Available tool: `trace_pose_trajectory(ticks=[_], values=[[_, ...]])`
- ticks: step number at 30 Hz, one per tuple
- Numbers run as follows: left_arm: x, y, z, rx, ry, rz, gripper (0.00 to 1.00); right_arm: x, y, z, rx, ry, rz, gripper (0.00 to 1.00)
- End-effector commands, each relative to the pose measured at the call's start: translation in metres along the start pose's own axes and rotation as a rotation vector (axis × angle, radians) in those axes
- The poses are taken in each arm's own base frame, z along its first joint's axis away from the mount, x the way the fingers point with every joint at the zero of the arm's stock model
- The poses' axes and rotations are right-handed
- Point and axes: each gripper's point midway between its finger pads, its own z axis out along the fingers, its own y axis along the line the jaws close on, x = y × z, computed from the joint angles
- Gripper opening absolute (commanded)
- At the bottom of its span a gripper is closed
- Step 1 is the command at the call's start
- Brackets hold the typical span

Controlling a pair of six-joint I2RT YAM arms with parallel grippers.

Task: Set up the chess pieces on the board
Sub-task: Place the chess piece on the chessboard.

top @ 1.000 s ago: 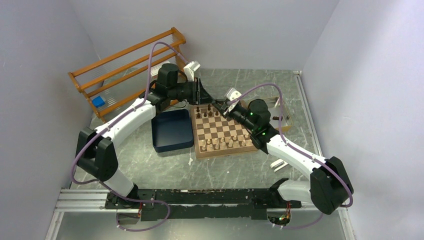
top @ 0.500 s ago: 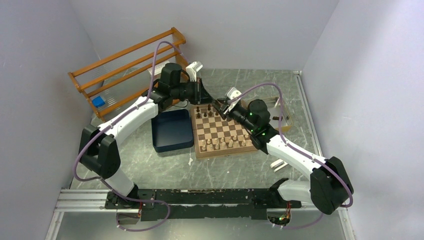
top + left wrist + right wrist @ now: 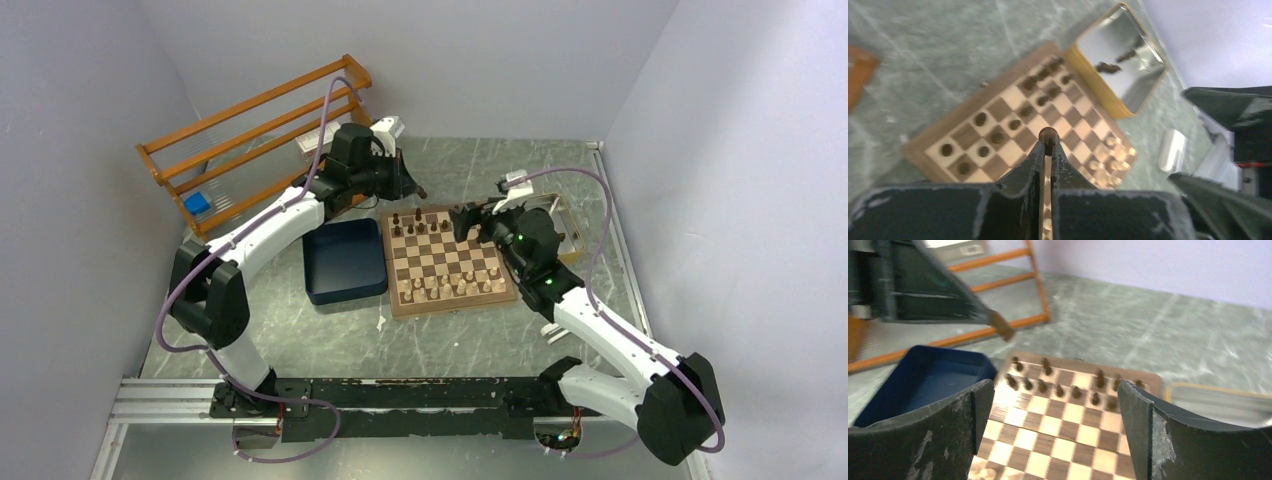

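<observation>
Looking from above, we see the board (image 3: pixel 450 262) mid-table with dark pieces (image 3: pixel 418 216) on its far rows, the left gripper (image 3: pixel 413 187) just past its far left corner and the right gripper (image 3: pixel 463 218) over its far edge. At the left wrist, the jaws pinch one dark piece (image 3: pixel 1048 135), its round head showing above the board, with a tin (image 3: pixel 1133 35) beyond. At the right wrist, the jaws stand spread wide above the board, a blue tray (image 3: pixel 930 382) at its left.
</observation>
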Motion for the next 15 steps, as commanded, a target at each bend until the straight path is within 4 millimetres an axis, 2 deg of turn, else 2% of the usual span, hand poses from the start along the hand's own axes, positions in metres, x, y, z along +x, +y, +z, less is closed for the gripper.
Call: trace_pose_trajectory(ticks=[1,5,9,11,15], values=[[-0.040,0.026,-0.001,-0.233,-0.143,0.120,0.05,0.004,-0.055,-0.012,0.274,0.061,0.159,1.00],[-0.046,0.051,0.004,-0.364,-0.174,0.151,0.05,0.017,-0.089,-0.018,0.422,0.145,0.229,1.00],[-0.044,0.066,0.016,-0.437,-0.177,0.179,0.05,0.050,-0.119,-0.026,0.591,0.272,0.332,1.00],[-0.040,0.073,0.024,-0.469,-0.161,0.187,0.05,0.063,-0.126,-0.028,0.641,0.331,0.336,1.00],[-0.026,0.080,0.034,-0.517,-0.133,0.199,0.05,0.068,-0.128,-0.030,0.643,0.332,0.341,1.00]])
